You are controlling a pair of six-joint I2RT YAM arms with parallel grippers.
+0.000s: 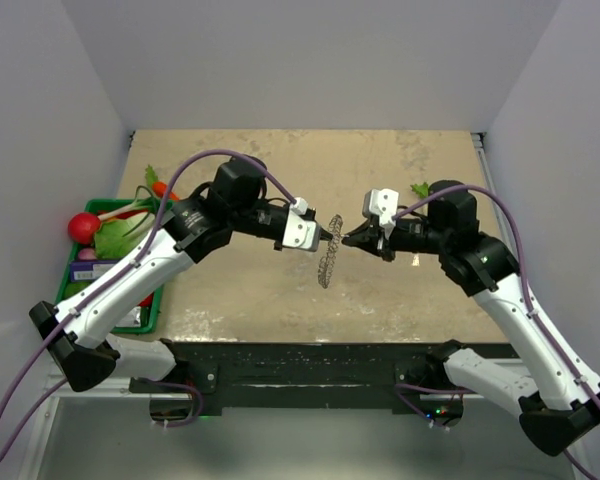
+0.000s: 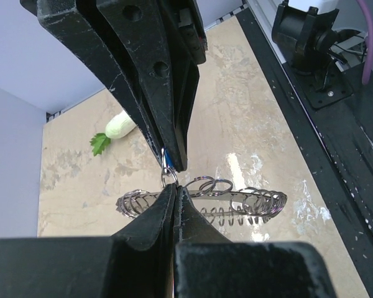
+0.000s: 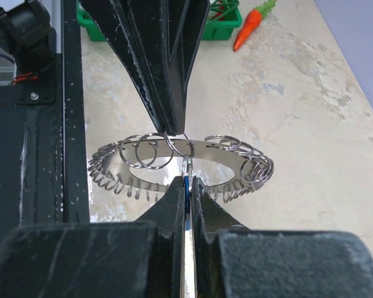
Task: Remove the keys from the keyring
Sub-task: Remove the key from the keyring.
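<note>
Left end effector (image 1: 329, 237) and right end effector (image 1: 349, 240) meet tip to tip just above the keyring (image 1: 326, 264). The keyring hangs clear of the worktop (image 1: 260, 295), edge-on in the top view.

Left: jaws closed tight, tips pinching the keyring's upper edge among its small split rings.

Right: jaws closed on the key (image 3: 185, 182). The blue head is clamped between the fingers (image 3: 168, 211) and the silver blade runs back along the seam.

The key sits at the keyring's upper edge, just beside the left tips. It looks linked to the keyring through one small ring, so it's not off yet.

The keyring is a wide grey coil loop with several small split rings threaded on it.

Well to the left of the keyring is a green tray (image 1: 108, 206) holding vegetables, including a red radish (image 1: 82, 226). A carrot (image 3: 248, 30) lies on the worktop at the tray's far end. A white radish (image 2: 120, 126) with green leaves lies beyond the keyring to the right, behind the right arm.
</note>
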